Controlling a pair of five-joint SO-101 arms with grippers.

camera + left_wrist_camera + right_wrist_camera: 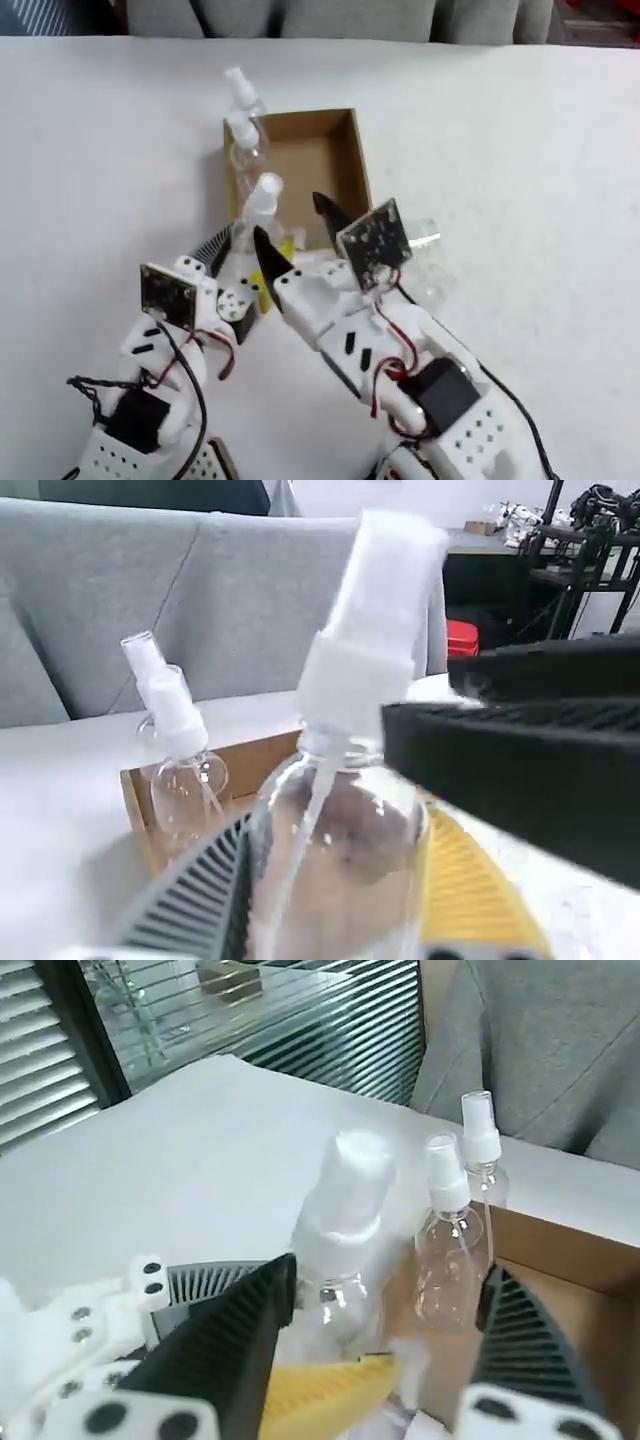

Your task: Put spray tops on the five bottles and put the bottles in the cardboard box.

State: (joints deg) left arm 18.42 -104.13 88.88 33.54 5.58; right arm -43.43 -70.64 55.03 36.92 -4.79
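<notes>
**Left arm.** The left gripper [243, 258] stands at the lower left of the desk [520, 130], by the near left corner of the cardboard box [318, 165]. Its two fingers, one grey and ribbed [195, 905], the other yellow-padded [470, 900], are clamped on the clear body of the held bottle [257, 218].

**Held bottle.** It is upright and already carries a white spray top [266, 188]. The left wrist view shows the thin dip tube running down inside it. Whether its base rests on a surface cannot be told.

**Bottles in the box.** The rear bottle [246, 105] and the front bottle [247, 152] stand upright along the box's left wall, one behind the other, each fitted with a white spray top. The rear one is at the far left corner. The two are close together, apart from the held bottle.

**Cardboard box.** It is open-topped, brown, and set near the middle of the desk. The rest of its floor is bare.

**Right arm.** The right gripper [287, 213] hangs over the near part of the box with its black fingers spread wide apart and holding nothing. One finger [268, 255] is just beside the held bottle, and contact cannot be told. The other finger [330, 212] points over the box's right half.

**Far right.** Some clear items [432, 262] lie on the desk just beside the right arm, too faint to identify.
</notes>
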